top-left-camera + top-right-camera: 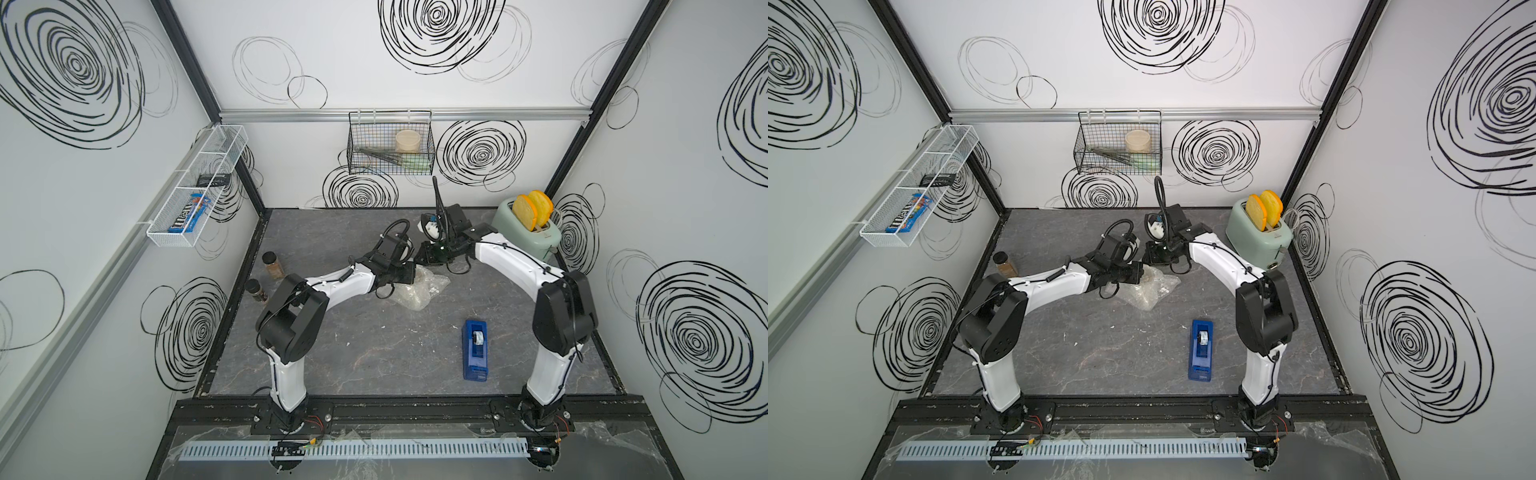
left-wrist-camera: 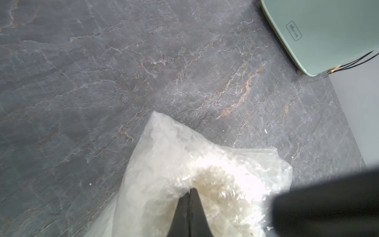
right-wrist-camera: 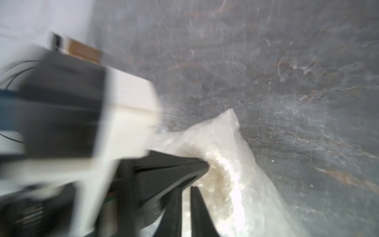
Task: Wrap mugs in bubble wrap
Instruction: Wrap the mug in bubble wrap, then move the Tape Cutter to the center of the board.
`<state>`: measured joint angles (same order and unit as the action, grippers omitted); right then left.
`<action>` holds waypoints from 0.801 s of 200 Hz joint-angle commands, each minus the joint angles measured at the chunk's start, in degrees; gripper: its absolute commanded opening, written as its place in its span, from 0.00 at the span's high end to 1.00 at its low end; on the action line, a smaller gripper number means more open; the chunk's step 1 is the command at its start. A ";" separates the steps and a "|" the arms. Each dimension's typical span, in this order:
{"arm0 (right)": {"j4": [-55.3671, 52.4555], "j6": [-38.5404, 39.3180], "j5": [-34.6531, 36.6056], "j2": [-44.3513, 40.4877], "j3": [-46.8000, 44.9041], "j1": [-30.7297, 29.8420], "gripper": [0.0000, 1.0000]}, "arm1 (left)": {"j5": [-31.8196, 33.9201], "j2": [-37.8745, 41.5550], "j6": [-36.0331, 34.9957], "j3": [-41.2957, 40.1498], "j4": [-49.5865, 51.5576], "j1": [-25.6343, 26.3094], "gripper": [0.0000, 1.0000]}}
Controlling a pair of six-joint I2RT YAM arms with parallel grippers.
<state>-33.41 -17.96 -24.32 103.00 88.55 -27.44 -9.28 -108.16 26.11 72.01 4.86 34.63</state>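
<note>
Nearest the arm bases on the grey counter (image 1: 374, 353) the blue tape dispenser (image 1: 475, 349) lies on its own, well apart from the work. Past it, about mid-counter, the bubble wrap (image 1: 422, 289) sits bunched into a loose, crumpled bundle rather than a flat sheet. In the left wrist view a cream patch shows through the film, and I take that for the mug (image 2: 217, 182) lying inside. Its handle and which way it lies cannot be made out.

Both arms meet over the far edge of that bundle. The left gripper (image 2: 189, 191) has its jaws pressed together on a fold of the wrap. The right gripper (image 3: 186, 187) is just beside it with its jaws a narrow slit apart, and nothing is clearly caught between them. That wrist view is heavily smeared.

Several things could go wrong from here:
- The pinch is on thin, slick film only, so a pull could slide the fold free and the bundle would spring open.
- The glossy mug may shift or roll inside loose wrap if the film is tugged sideways.
- The two grippers are very close, so a careless reach could knock them together or snag a cable.
- Nothing is taped, so a release would probably undo the folds.

Further back two spice jars (image 1: 273, 266) stand at the left edge and a green toaster (image 1: 528, 237) sits at the right corner. A wire basket (image 1: 390, 143) hangs on the rear wall.
</note>
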 commanded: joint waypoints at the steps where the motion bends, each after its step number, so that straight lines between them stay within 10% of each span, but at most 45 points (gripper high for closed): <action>1: -0.29 -1.78 2.53 -6.88 -3.55 0.85 0.75 | 0.34 -2.05 -0.52 0.07 0.88 0.26 1.00; 67: -5.02 -8.70 24.33 -38.09 -29.97 -3.18 0.00 | -0.30 -1.17 -0.62 -0.95 0.16 -0.62 1.00; 160: -10.01 -31.78 36.49 -48.11 -50.52 -18.43 0.03 | -0.70 -2.14 -0.44 -0.63 -0.18 -0.52 1.00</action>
<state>-42.63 -42.44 8.69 55.44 40.77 -45.17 -9.98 -108.33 25.93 72.01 4.43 34.39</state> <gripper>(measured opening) 0.975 0.050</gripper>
